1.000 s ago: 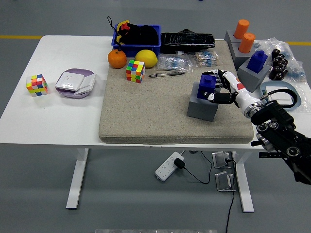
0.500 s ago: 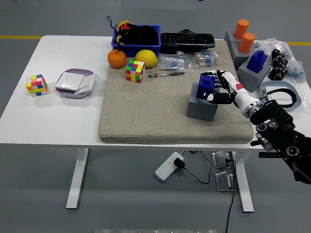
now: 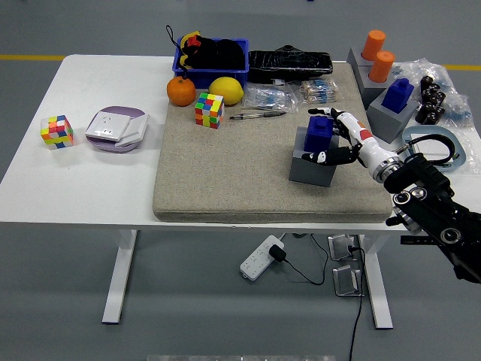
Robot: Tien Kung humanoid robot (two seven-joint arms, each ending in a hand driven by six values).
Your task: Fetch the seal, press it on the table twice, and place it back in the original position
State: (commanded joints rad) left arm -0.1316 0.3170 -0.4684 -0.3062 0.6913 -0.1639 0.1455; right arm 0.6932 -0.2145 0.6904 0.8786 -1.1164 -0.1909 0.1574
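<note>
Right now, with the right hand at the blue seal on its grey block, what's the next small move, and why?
Probably draw the hand back from the blue seal. The right hand sits beside it with fingers spread around it, not visibly clamped, and the seal is seated in its grey block on the mat. Lifting before gripping would likely slip.

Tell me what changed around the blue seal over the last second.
The right hand opened slightly and slid a little down and toward the robot; its fingers now rest against the gray holder instead of wrapping the blue seal, which looks released. The seal stayed seated in its holder, and everything else on the mat kept its place.
</note>
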